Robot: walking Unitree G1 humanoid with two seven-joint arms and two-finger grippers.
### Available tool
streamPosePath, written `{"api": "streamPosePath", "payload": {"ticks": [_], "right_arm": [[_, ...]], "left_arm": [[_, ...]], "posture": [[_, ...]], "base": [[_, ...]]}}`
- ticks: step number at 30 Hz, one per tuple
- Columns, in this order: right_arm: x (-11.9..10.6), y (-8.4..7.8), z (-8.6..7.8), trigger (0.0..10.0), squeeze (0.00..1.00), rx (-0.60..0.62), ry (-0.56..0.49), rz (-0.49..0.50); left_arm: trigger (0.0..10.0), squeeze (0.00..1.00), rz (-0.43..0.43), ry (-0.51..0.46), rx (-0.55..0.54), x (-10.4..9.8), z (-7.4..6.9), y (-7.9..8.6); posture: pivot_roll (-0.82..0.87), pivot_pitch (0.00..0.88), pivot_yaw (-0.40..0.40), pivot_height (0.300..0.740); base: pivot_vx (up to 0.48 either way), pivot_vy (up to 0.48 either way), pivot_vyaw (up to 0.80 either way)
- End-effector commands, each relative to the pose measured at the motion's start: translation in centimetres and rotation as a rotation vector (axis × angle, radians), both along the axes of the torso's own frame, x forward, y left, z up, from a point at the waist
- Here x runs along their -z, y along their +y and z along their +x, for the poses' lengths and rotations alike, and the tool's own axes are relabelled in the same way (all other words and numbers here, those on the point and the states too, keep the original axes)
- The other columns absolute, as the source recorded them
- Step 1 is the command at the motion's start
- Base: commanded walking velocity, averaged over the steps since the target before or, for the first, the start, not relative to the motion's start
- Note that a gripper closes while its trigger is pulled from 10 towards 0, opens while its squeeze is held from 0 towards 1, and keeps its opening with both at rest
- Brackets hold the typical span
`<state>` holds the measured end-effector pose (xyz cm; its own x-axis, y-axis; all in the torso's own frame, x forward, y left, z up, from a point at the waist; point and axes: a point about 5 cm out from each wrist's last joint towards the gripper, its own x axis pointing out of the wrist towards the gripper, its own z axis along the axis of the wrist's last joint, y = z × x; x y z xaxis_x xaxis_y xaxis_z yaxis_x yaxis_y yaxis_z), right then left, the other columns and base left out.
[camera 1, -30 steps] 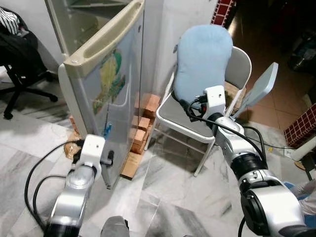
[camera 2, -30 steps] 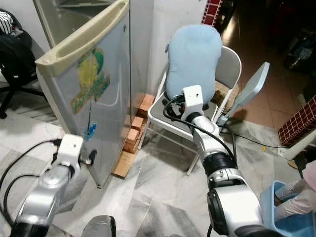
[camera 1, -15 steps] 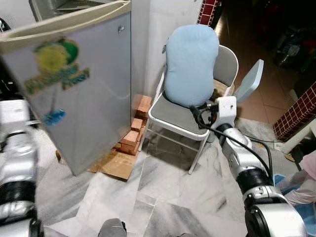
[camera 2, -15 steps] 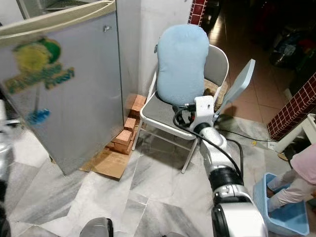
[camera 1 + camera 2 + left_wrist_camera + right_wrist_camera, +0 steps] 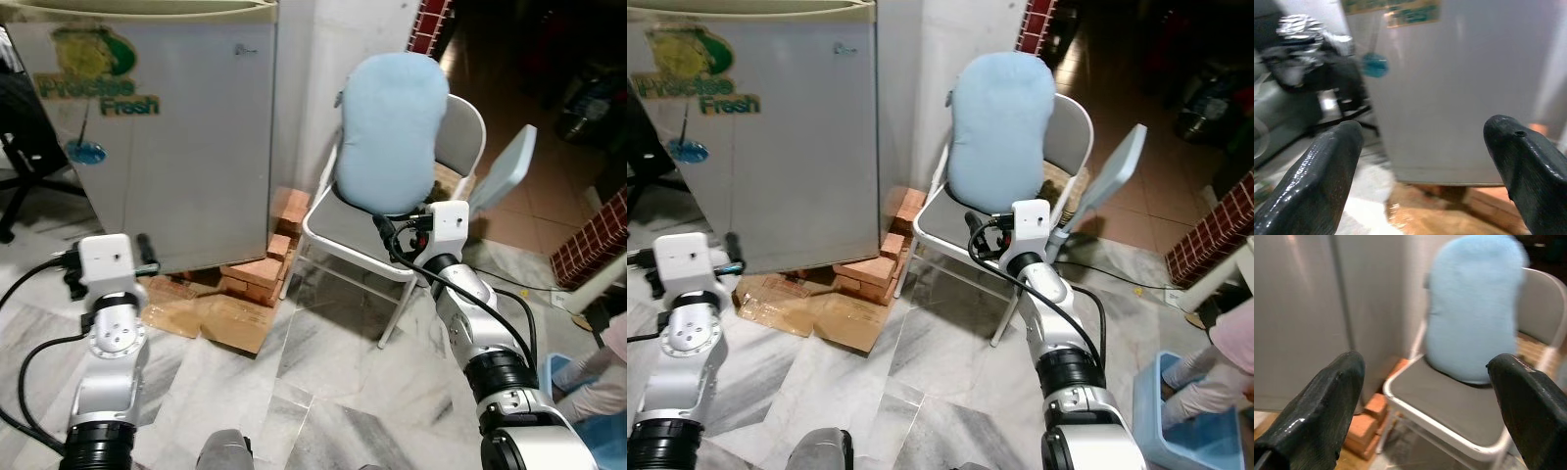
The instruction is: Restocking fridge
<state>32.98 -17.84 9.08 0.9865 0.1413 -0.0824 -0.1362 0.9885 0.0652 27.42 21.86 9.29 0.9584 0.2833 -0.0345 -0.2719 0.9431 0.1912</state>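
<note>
1. We stand on a grey marble floor (image 5: 323, 392) in a home corner, with a white wall column at our 12 o'clock and a dim tiled passage toward 2 o'clock.

2. The fridge (image 5: 186, 137) sits at our 11 o'clock, its grey door shut and facing us, a "Fresh" sticker near its top. It rests on stacked bricks (image 5: 279, 235) with flattened cardboard (image 5: 216, 318) spread in front.

3. Our left hand (image 5: 1425, 166) is raised at about 10 o'clock, just in front of the fridge door's lower part. Its two black fingers (image 5: 1317, 176) stand wide apart and carry nothing.

4. Our right hand (image 5: 1425, 401) reaches toward 1 o'clock, near the front edge of a folding chair (image 5: 358, 235). Its fingers are likewise spread and hold nothing.

5. A pale blue cushion (image 5: 392, 132) leans upright against the chair back, and a second folded chair (image 5: 505, 176) leans just behind it.

6. An office chair with dark clothing (image 5: 24, 127) stands at 9 o'clock. A person's sleeve and a blue tub (image 5: 1200, 411) show at 4 o'clock.

7. We judge the restocking barely begun or between rounds: the door is closed, both hands are free, and we see no groceries. What remains is fetching items, opening the door and placing them inside.
</note>
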Motion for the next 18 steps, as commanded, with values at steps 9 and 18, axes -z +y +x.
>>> {"api": "streamPosePath", "payload": {"ticks": [9,18], "right_arm": [[0.2,-0.7,-1.0,10.0,0.00,0.086,0.013,0.021],[-0.1,-0.3,-0.7,10.0,0.00,0.073,0.009,0.010]], "left_arm": [[10.0,0.00,-0.055,-0.001,0.197,-0.3,-0.5,-3.5],[10.0,0.00,-0.105,-0.002,0.294,-0.5,-0.7,-5.9]], "posture": [[0.06,0.000,-0.041,0.740],[0.06,0.000,-0.047,0.740]], "base": [[0.000,0.480,-0.69],[0.000,0.471,-0.80]]}}
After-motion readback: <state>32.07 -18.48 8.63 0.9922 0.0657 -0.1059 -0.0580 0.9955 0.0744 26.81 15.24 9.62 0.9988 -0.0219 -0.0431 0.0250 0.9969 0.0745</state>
